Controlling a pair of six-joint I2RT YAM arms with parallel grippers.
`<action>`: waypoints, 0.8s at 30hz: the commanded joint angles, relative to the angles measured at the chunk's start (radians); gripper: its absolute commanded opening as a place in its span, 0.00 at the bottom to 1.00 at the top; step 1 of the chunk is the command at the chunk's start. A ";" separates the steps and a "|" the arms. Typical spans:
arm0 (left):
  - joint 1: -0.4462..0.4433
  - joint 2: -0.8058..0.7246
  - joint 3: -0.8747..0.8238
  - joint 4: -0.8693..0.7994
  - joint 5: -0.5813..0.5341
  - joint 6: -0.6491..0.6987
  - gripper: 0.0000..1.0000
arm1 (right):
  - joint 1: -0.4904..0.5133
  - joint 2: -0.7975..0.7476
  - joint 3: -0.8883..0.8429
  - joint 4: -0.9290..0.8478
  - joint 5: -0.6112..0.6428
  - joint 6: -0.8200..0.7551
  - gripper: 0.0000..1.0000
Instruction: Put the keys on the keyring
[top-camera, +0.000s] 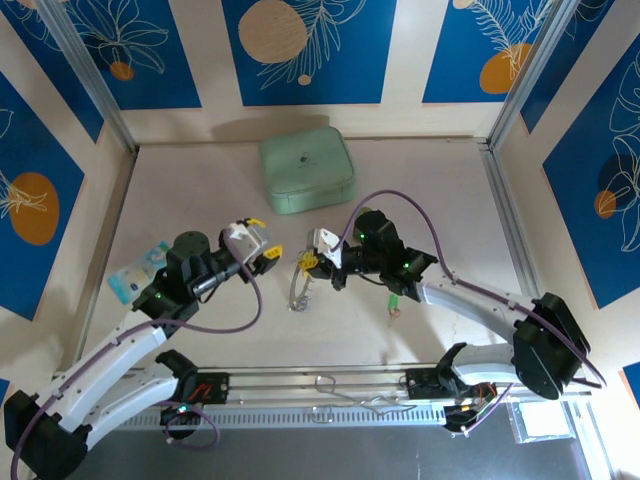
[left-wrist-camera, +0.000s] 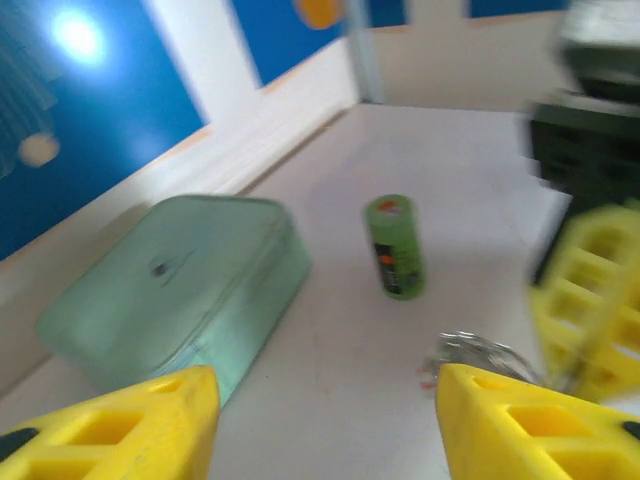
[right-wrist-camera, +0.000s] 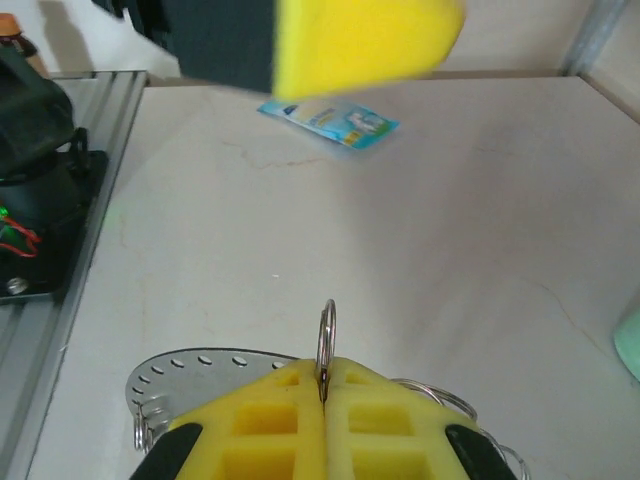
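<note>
The right gripper (top-camera: 306, 262) has its yellow plastic fingers pressed flat together on the silvery metal keyring (right-wrist-camera: 326, 330). In the right wrist view, a thin wire loop of the keyring stands upright out of the seam between the pads. A round perforated metal plate (right-wrist-camera: 205, 372) shows on the left of those fingers, and more wire loops curve out on the right. From above, the keyring (top-camera: 297, 290) hangs from the fingertips in the air above the pale tabletop (top-camera: 200, 190), about midway between the two arms.

The left gripper (top-camera: 265, 243) is just beside the right one, its tip pointing towards it. Its yellow fingers (left-wrist-camera: 120, 430) are spread apart with only bare table between them. In the left wrist view the keyring shows as a blurred silver tangle (left-wrist-camera: 478, 355) just beyond the right-hand finger.

A mint-green rounded rectangular case (top-camera: 307, 172) lies closed at the far side of the table. It has a small dark mark on its lid, too small to read. A small green cylinder (left-wrist-camera: 395, 247) stands near the right arm and carries an orange and black label whose writing is too blurred to read. A flat blue and white printed packet (top-camera: 140, 268) lies beside the left arm, and its lettering is not legible either.
</note>
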 joint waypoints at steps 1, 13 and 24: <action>0.002 -0.015 -0.029 -0.049 0.253 0.202 0.54 | 0.000 -0.034 0.046 -0.114 -0.042 -0.081 0.00; -0.009 0.061 -0.002 -0.129 0.370 0.353 0.48 | 0.048 -0.048 0.149 -0.312 0.085 -0.192 0.00; -0.032 0.120 0.026 -0.101 0.391 0.324 0.34 | 0.109 -0.021 0.203 -0.356 0.190 -0.220 0.00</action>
